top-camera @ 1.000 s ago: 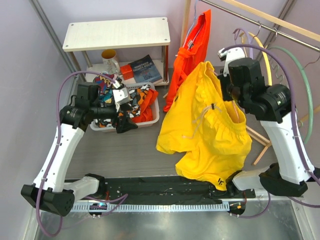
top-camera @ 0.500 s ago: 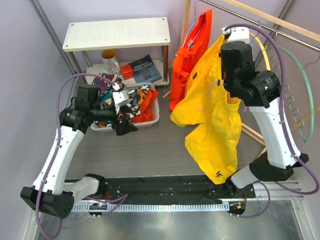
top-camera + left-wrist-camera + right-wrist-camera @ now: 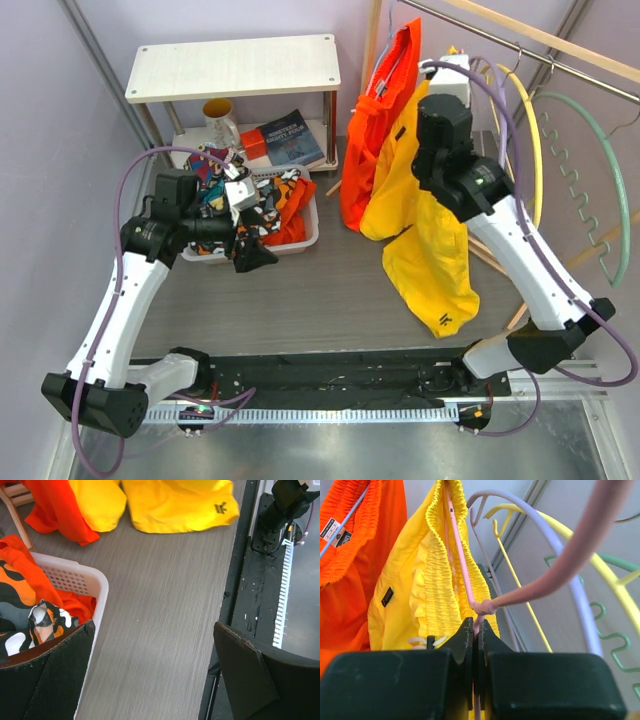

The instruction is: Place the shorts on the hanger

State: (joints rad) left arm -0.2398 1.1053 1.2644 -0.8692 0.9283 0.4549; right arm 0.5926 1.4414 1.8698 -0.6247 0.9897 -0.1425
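Note:
The yellow shorts hang by their gathered waistband on the thin pink hanger, legs down, with the dark logo near the hem. My right gripper is shut on the hanger's pink wire just below the neck, raised high beside the rail. The shorts hang right next to an orange garment. Their hem shows in the left wrist view. Well above the tabletop beside the white basket, my left gripper stands wide open with nothing between its fingers.
The basket holds patterned cloth. Lilac, yellow and green hangers hang on the rail to the right. A white shelf with a mug and a book beneath stands at the back left.
My right arm has lifted the hanger and shorts up and back, toward the rail beside the orange garment. My left gripper has opened a little wider, staying in place.

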